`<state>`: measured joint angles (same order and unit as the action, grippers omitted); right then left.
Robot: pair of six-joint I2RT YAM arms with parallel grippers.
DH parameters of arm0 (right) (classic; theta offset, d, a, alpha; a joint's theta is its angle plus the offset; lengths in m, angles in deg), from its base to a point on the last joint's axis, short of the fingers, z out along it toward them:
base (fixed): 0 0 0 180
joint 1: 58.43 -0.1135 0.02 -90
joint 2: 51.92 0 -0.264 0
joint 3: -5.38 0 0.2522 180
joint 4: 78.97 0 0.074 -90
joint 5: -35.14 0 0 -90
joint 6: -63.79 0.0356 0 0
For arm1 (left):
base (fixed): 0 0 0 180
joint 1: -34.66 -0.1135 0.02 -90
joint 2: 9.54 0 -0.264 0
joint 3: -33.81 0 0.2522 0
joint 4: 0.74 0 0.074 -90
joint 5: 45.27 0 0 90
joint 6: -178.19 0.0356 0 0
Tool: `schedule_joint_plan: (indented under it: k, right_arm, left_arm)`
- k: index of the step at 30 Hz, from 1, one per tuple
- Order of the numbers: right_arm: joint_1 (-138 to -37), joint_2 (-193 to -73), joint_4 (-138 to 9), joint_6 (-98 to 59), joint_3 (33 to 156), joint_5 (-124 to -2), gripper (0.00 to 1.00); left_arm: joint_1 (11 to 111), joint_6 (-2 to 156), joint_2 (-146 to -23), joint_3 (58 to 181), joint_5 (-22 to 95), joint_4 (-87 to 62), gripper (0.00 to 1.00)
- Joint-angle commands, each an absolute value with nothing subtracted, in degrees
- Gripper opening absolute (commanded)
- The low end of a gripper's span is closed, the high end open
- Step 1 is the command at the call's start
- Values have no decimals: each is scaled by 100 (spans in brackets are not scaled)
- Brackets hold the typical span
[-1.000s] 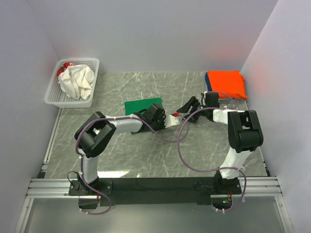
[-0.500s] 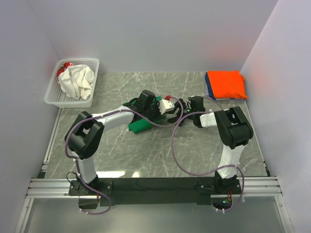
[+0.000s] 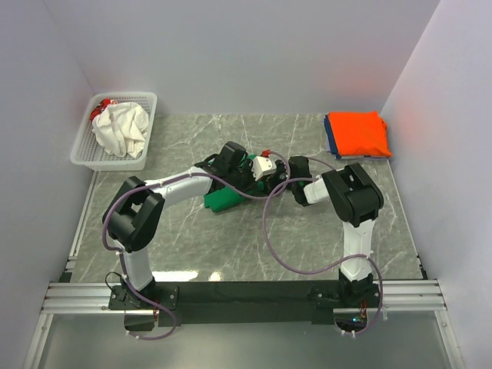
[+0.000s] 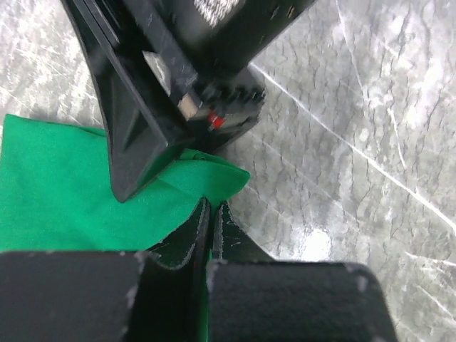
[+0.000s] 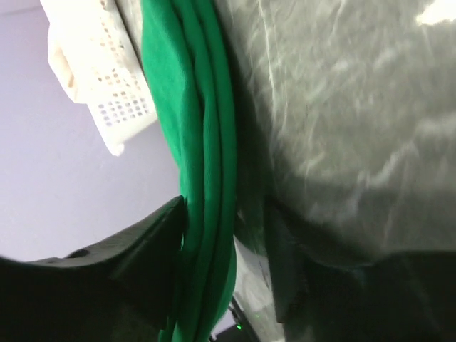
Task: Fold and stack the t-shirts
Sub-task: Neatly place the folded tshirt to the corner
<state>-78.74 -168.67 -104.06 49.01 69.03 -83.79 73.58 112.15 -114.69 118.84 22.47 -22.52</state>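
The green t-shirt (image 3: 221, 201) lies folded at mid-table, its right part hidden under both grippers. My left gripper (image 4: 210, 214) is shut on a fold of the green t-shirt (image 4: 64, 185) near its corner. My right gripper (image 5: 224, 242) stands open astride the layered edge of that shirt (image 5: 203, 121); the left finger (image 5: 135, 256) touches the cloth, and the other is a little apart. In the top view the left gripper (image 3: 260, 177) and the right gripper (image 3: 283, 175) meet over the shirt. An orange t-shirt (image 3: 356, 131) lies folded on a blue one (image 3: 329, 142) at the back right.
A white lattice basket (image 3: 84, 154) at the back left holds a crumpled cream-white t-shirt (image 3: 121, 127) and something red (image 3: 102, 109). The basket (image 5: 100, 64) also shows behind the green shirt in the right wrist view. Purple cables loop from both arms over the marble table (image 3: 231, 254).
The green shirt, flat a second ago, has been lifted near a corner and bunched by my left gripper. My right gripper has moved left onto the shirt's edge, and its jaws have narrowed.
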Motion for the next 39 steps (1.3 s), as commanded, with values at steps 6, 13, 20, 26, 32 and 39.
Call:
schedule_joint_plan:
  k: [6,13,20,26,32,39]
  right_arm:
    - [-8066,-17294,-10493,5078,7293,-7508,50]
    - [-8215,-17506,-10485,5157,7574,-7209,52]
    - [-8199,-17357,-10353,4824,7662,-7340,2]
    - [-7970,-16627,-8220,1979,8724,-7174,0]
    - [-7654,-16231,-6602,-273,9533,-6471,0]
    - [-6899,-16696,-5309,-1891,10807,-6471,0]
  left_arm:
    - [7351,11016,-11510,12202,2030,-1960,1]
    - [7351,10946,-11580,12237,1986,-1925,1]
    - [7334,10876,-11537,12307,2091,-1995,13]
    - [6851,10498,-10906,12325,1741,-2783,32]
    - [6051,10489,-10237,12465,1415,-4006,48]
    - [5532,10383,-9700,12492,1336,-4535,67]
